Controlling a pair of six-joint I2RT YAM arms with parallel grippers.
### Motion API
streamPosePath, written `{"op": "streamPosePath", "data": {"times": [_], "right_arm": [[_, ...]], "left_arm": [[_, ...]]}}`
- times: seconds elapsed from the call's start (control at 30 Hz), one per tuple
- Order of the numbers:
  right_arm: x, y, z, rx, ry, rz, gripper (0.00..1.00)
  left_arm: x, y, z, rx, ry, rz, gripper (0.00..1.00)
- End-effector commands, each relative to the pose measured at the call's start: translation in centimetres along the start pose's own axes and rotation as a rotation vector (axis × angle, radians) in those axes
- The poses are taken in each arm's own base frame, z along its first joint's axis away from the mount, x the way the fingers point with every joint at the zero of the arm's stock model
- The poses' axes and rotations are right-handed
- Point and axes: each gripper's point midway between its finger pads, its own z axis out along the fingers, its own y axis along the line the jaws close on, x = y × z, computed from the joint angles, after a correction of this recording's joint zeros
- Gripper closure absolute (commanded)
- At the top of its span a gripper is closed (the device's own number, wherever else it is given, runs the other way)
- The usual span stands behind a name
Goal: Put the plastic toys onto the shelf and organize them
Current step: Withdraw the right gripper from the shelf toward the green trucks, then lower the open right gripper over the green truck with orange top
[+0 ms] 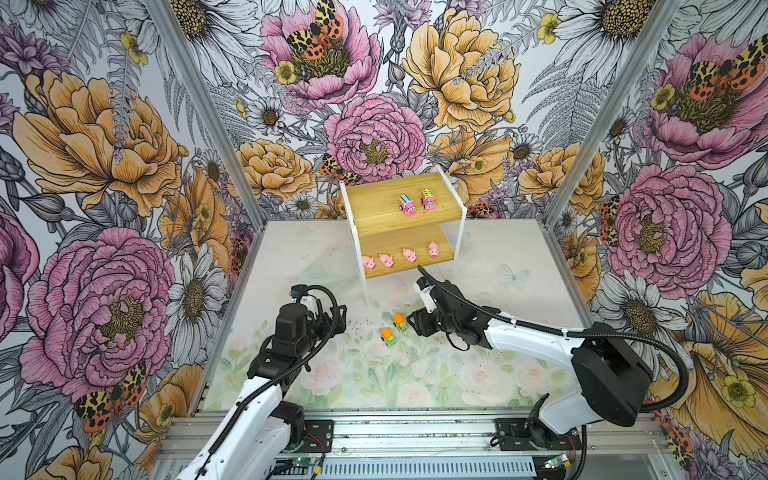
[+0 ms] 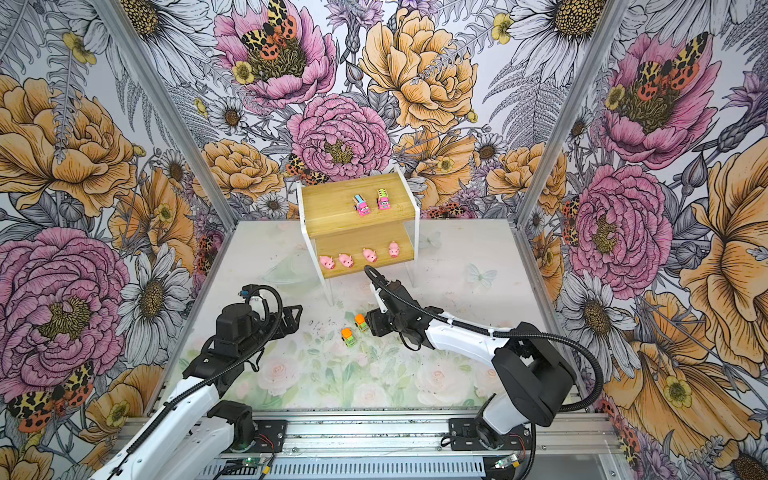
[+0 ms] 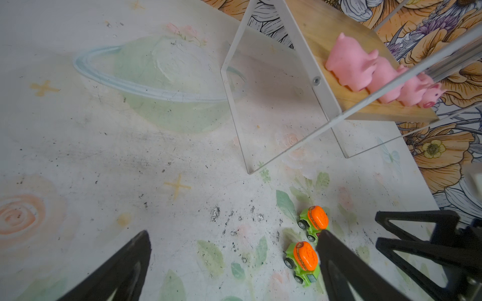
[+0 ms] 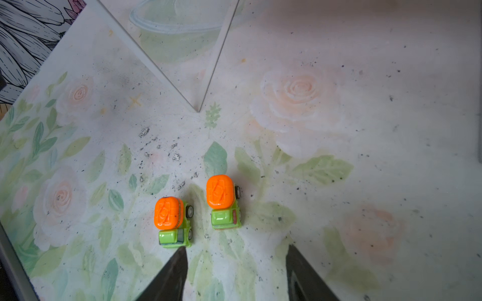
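Parted and empty, right gripper [image 4: 236,249] faces two trucks [image 4: 223,202]; left gripper [image 3: 234,232] gapes empty too. Only top views show cars [image 1: 408,205] atop shelf [image 1: 374,199].

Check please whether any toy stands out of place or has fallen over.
Only the two green trucks are out of place: they stand upright on the table, not on the shelf. The pigs and striped cars sit upright on it.

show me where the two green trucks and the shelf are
green truck nearer the shelf [image 1: 399,319]: in a top view, on its orange top
other green truck [image 1: 387,333]: in a top view, on its orange top
shelf [image 1: 374,199]: in a top view, on the bare upper board
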Motion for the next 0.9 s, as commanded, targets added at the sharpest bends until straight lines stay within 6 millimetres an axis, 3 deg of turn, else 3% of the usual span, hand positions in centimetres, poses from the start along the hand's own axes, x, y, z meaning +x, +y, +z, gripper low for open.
{"op": "streamPosePath", "data": {"times": [0.0, 0.33, 0.4, 0.87], "right_arm": [[-2.0, 1.8, 0.7, -0.063, -0.054, -0.005, 0.4], [-1.2, 2.2, 2.6, -0.069, -0.004, -0.018, 0.41], [-0.4, 3.3, 3.2, -0.081, 0.017, -0.041, 0.42], [0.7, 3.2, 5.0, -0.048, 0.059, -0.054, 0.46]], "left_arm": [[-0.1, -0.2, 0.3, 0.003, -0.017, 0.0, 0.01], [0.6, -1.5, 0.8, 0.074, -0.004, 0.042, 0.01], [0.7, -1.7, 0.8, 0.086, -0.003, 0.053, 0.01], [2.2, -3.6, 1.4, 0.205, 0.021, 0.139, 0.01]]}}
